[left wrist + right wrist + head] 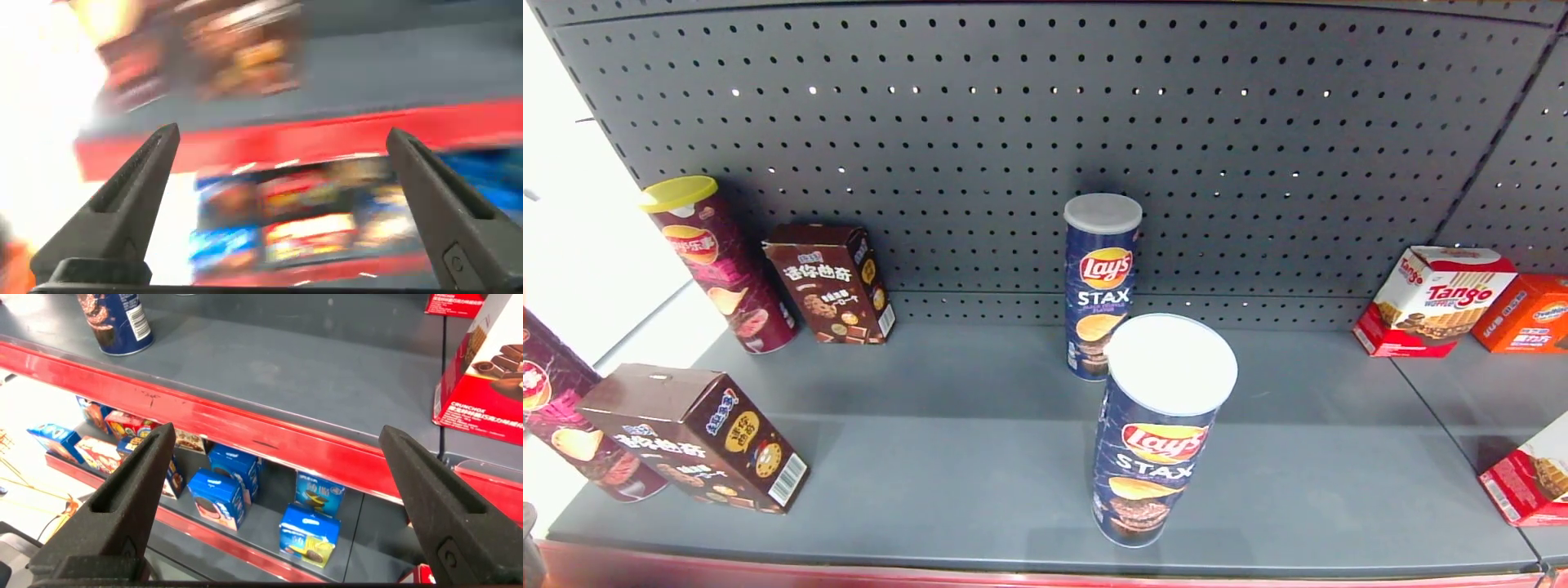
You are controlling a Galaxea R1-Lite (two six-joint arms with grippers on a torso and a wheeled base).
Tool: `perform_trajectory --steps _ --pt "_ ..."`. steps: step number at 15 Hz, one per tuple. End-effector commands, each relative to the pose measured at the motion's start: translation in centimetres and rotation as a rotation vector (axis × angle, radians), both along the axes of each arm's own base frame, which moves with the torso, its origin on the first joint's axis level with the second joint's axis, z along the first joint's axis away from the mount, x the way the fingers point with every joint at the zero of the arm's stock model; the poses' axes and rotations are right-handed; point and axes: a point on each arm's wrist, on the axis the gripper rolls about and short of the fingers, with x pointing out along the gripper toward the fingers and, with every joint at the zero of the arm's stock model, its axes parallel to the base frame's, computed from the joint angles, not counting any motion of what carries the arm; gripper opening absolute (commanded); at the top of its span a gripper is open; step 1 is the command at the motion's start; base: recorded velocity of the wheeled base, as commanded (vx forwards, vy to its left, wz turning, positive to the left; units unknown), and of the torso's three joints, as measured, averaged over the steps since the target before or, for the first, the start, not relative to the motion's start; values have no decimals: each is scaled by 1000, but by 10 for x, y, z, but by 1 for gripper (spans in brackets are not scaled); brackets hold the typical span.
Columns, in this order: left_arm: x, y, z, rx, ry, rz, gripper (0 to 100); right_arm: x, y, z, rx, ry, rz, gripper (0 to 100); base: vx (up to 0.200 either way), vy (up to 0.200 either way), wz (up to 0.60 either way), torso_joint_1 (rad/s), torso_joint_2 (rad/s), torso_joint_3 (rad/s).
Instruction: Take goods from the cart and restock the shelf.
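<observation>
The nearer chip can point(1156, 433) stands upright at the front of the shelf point(947, 465), a second can point(1101, 286) behind it near the back panel point(1013, 122). We judge such cans light, stiff and smooth, apt to tip; we would take one around mid-body, not the lid. Our left hand point(282, 135) and right hand point(278, 433) both gape wide, carrying nothing, facing the shelf's red edge point(245, 426).

On shelf point(980, 465): 2 blue cans point(1102, 286) point(1156, 433); 2 maroon cans point(723, 269) point(547, 392); 2 brown boxes point(833, 286) point(698, 437); 2 red-white boxes point(1441, 302) point(1531, 478); 1 orange box point(1523, 314). Underneath, at least 4 small blue packs point(216, 498)
</observation>
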Motion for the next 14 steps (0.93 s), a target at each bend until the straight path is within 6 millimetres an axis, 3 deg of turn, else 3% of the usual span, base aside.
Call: perform_trajectory --steps 1,3,10,11,12,14 --pt "0 0 -1 2 16 19 100 0 0 0 -1 -1 1 100 0 0 0 0 0 0" --pt "0 -1 -1 1 16 -57 100 0 0 0 1 0 1 100 0 0 0 0 0 0" --pt "0 -1 -1 3 16 -70 100 -1 0 4 -1 -18 10 100 0 0 0 0 0 0" --pt "0 -2 -1 3 16 -71 100 -3 -1 61 50 -68 -48 100 0 0 0 0 0 0" --pt "0 -1 -1 1 16 -73 100 23 8 108 117 80 -82 100 0 0 0 0 0 0" --pt "0 -2 -1 3 16 -74 100 39 16 131 145 133 6 100 0 0 0 0 0 0"
